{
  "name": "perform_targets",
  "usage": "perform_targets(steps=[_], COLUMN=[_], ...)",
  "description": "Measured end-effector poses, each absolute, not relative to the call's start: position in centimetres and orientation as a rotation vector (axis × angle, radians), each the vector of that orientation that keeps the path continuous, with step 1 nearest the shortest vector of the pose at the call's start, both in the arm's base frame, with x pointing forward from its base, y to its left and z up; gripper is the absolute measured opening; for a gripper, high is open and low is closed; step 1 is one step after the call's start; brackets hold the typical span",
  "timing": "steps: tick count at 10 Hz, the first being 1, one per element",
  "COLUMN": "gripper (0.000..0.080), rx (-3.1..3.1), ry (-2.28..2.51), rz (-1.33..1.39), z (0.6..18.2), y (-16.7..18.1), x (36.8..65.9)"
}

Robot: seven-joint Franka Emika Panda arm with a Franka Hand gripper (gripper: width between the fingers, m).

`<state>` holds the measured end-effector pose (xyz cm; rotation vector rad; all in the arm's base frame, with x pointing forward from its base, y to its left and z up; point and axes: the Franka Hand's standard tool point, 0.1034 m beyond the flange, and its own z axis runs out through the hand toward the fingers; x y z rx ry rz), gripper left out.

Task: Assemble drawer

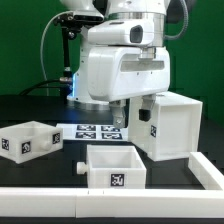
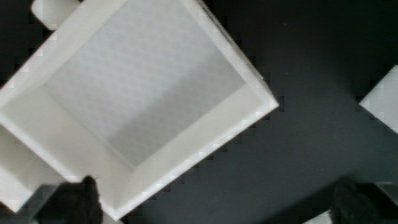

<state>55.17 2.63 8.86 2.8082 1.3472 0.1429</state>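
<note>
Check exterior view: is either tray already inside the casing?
No, the tray at the exterior view's left and the front tray both sit on the table, outside the casing.

At 9 o'clock in the exterior view, the edge cuts off a tray (image 1: 28, 140). The arm (image 1: 120, 60) hides part of the marker board (image 1: 95, 131). The wrist view's white part (image 2: 151, 100) is blurry.

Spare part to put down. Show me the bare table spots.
Bare table lies between the tray at the exterior view's left and the front tray, and between the front tray and the big box. Crowded: the marker board, with the hand near the box.
</note>
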Motion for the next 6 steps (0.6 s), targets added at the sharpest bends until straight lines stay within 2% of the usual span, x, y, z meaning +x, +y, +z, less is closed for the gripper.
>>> perform_targets(steps=[5,6], gripper=[0.0650,0.0650], rx=[2.797,2.693], ry=[1.361,1.523], rz=[0.155,0.166], z=[8.8,8.7], y=[2.5,1.3], x=[55.3,55.4])
